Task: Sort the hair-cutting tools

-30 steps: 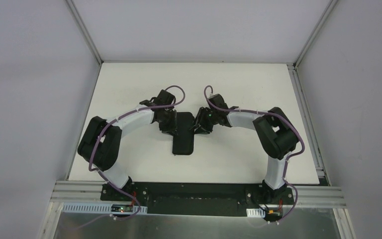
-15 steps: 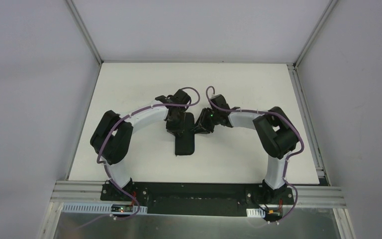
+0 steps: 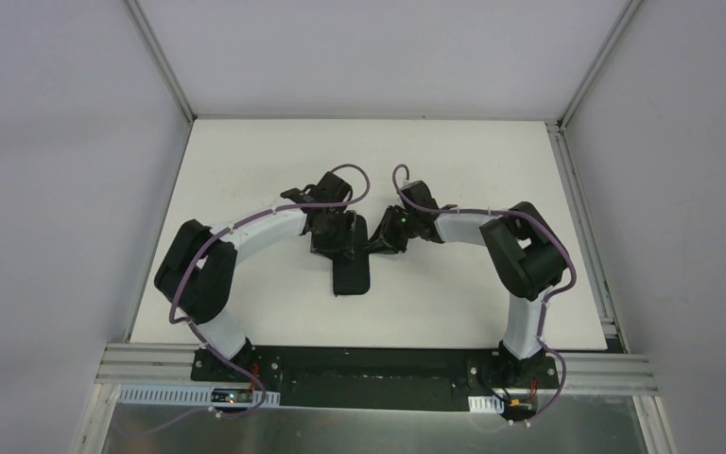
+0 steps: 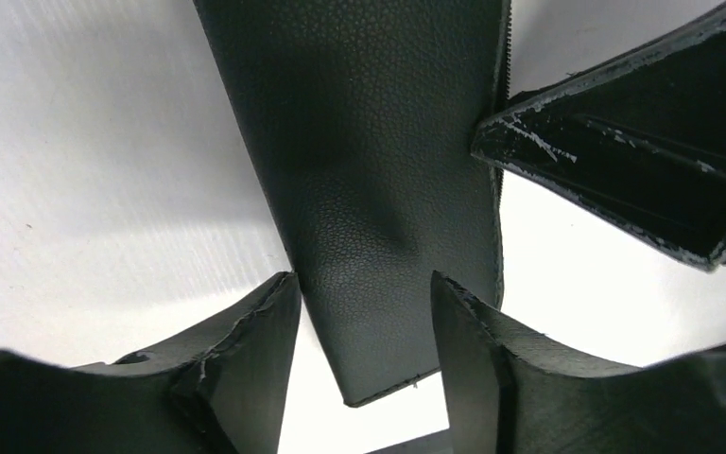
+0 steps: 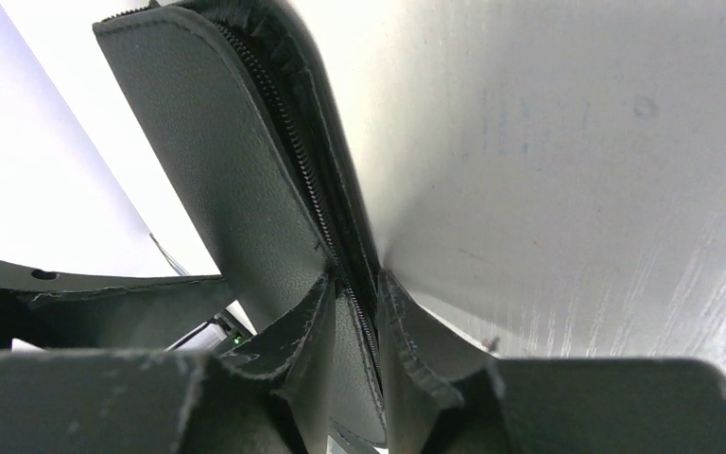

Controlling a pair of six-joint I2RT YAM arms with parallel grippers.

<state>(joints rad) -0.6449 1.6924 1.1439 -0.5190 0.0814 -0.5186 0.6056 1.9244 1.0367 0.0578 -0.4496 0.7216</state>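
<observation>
No hair-cutting tools show in any view. A flat black zip case [image 3: 351, 274] lies mid-table. My left gripper [image 3: 334, 240] hovers over the middle of its left side. In the left wrist view that gripper [image 4: 364, 284] is open, one finger at the case's left long edge and the other over the case. My right gripper [image 3: 379, 242] meets the case from the right. In the right wrist view that gripper [image 5: 354, 284] is shut on the case's zipped edge [image 5: 236, 170], with the zip line running between the pads. A right finger [image 4: 643, 161] shows beside the case.
The white table [image 3: 454, 170] is walled by grey panels, with metal rails along its left, right and near sides. Both arms arch inward from their bases at the near edge, and purple cables loop over the wrists.
My left gripper shifted right over the case's left side, and its jaws opened. The right jaws closed onto the zipped edge. The case stayed about where it was.
</observation>
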